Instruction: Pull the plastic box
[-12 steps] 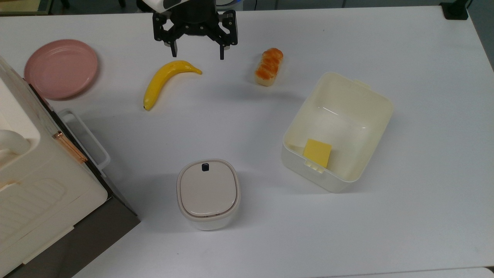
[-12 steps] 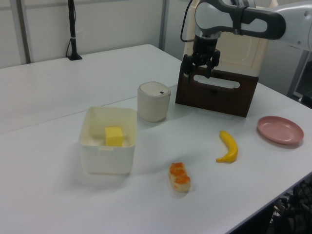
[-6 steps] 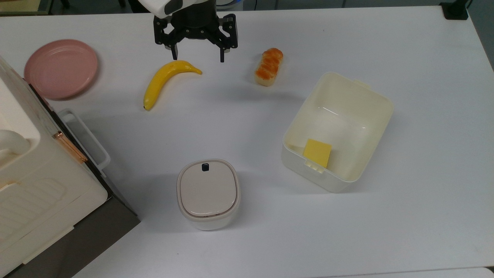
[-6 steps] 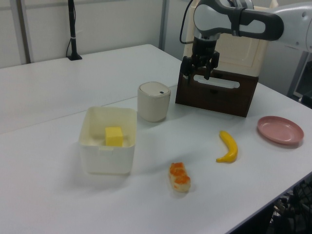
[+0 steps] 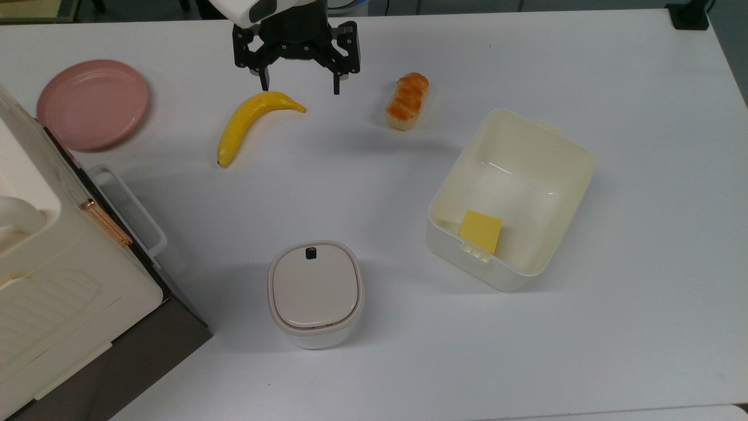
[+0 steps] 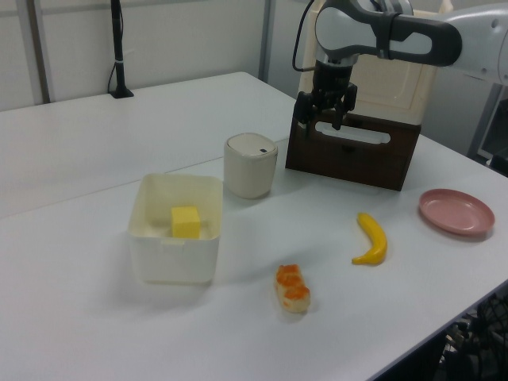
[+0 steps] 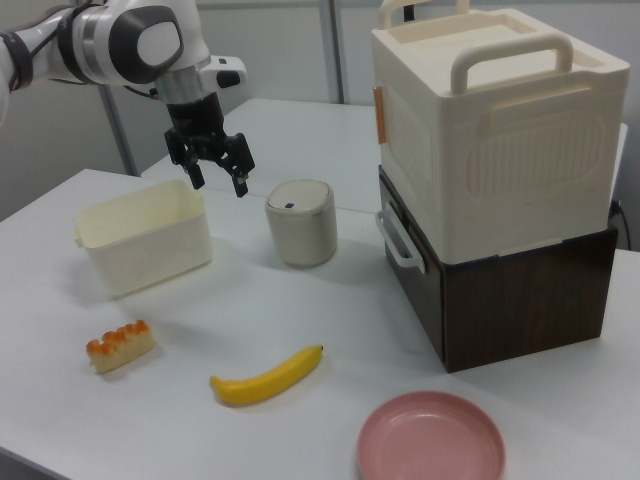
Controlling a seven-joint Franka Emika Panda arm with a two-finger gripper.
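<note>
The plastic box point(image 5: 529, 146) is a cream-yellow open tub on the white table at the top view's right, with a yellow square piece point(image 5: 481, 231) by one rim tab. It also sits at the left view's lower left point(image 6: 175, 246) and the right view's left point(image 7: 140, 245). My gripper point(image 5: 300, 90) hangs open and empty high above the table, over the banana's tip at the top view's upper middle, far from the box. In the left view the gripper point(image 6: 320, 121) is up in front of the dark base; in the right view the gripper point(image 7: 218, 183) hangs above the box's far corner.
A banana point(image 5: 248, 124), a bread roll point(image 5: 407, 100) and a pink plate point(image 5: 92, 103) lie on the table. A beige lidded bin point(image 5: 315, 293) stands near the box. A big cream appliance point(image 5: 41, 280) on a dark base fills the top view's lower left.
The gripper shifted slightly down the top view between one second ago and half a second ago, then held still. Nothing on the table moved.
</note>
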